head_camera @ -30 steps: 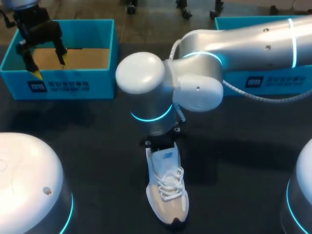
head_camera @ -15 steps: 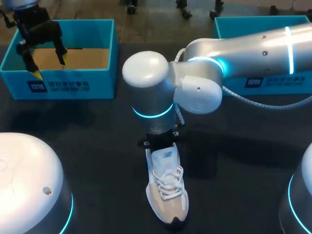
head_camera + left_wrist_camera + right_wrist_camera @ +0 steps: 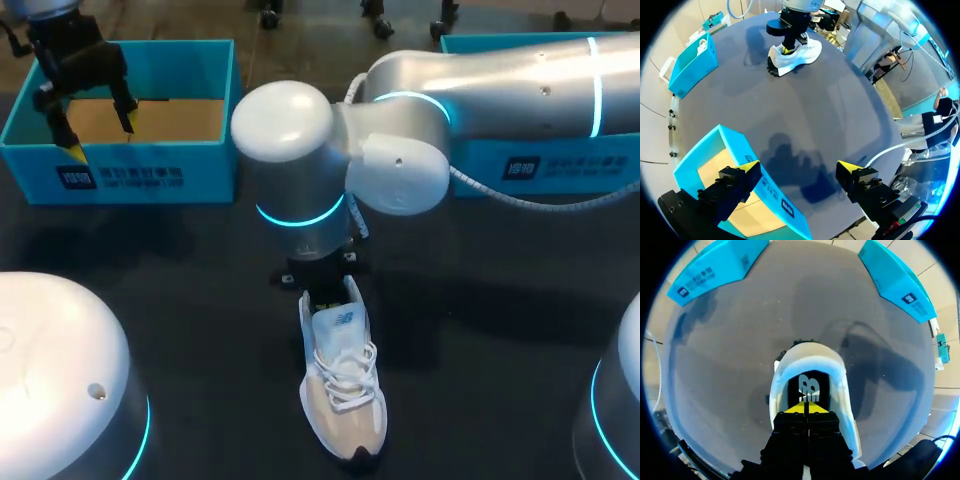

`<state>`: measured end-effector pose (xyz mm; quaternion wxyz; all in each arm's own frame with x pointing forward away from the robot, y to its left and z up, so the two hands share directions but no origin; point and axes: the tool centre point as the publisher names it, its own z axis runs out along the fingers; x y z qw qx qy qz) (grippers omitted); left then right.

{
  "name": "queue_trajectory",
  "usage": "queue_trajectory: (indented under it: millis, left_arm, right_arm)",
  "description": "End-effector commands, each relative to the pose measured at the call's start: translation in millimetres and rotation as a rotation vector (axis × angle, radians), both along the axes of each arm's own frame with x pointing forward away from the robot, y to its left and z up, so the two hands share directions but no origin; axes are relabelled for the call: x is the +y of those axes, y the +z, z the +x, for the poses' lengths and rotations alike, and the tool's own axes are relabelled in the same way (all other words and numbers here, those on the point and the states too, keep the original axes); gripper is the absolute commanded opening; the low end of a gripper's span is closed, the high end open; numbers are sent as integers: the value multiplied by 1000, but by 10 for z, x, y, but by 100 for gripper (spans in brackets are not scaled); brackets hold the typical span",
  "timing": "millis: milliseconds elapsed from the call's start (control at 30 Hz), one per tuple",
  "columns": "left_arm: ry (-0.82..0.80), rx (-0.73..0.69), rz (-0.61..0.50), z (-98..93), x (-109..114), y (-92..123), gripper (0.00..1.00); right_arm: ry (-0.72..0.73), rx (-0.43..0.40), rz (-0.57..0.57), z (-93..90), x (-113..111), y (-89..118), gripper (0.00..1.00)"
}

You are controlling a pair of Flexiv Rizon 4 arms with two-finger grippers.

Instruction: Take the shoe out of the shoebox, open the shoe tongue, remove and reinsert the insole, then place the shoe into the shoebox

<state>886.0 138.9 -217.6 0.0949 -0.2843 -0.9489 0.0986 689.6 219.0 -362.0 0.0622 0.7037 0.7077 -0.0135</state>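
A white and beige shoe (image 3: 342,392) lies on the dark table near the front, toe toward the front edge. My right arm reaches to the middle, and its gripper (image 3: 805,409) is shut, yellow tips pressed together inside the shoe's heel opening. The tips are above the black insole (image 3: 807,385). Nothing shows between the fingers. The shoe's white collar (image 3: 810,352) rings the gripper. My left gripper (image 3: 799,170) hangs open over the near wall of the left blue shoebox (image 3: 130,160), holding nothing. The shoe (image 3: 792,52) lies far ahead of it.
A second blue box (image 3: 560,160) stands at the back right, partly behind my right arm. Two white arm bases (image 3: 60,380) fill the front corners. Bare dark table lies around the shoe.
My right arm's wrist has shifted a little to the left above the shoe's heel. The shoe and the left arm have kept still.
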Motion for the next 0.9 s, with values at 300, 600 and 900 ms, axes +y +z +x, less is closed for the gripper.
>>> queue_trajectory:
  millis: [300, 600, 900]
  left_arm:
    - [-1, -1, 2, 0, 4, 0, 100]
    - [-1, -1, 2, 0, 4, 0, 100]
    - [-1, -1, 2, 0, 4, 0, 100]
  right_arm:
    - [-127, 77, 150, -125, -183, 68, 0]
    - [-135, 92, 181, -264, -102, 24, 2]
    - [-122, 123, 169, -277, -24, 6, 100]
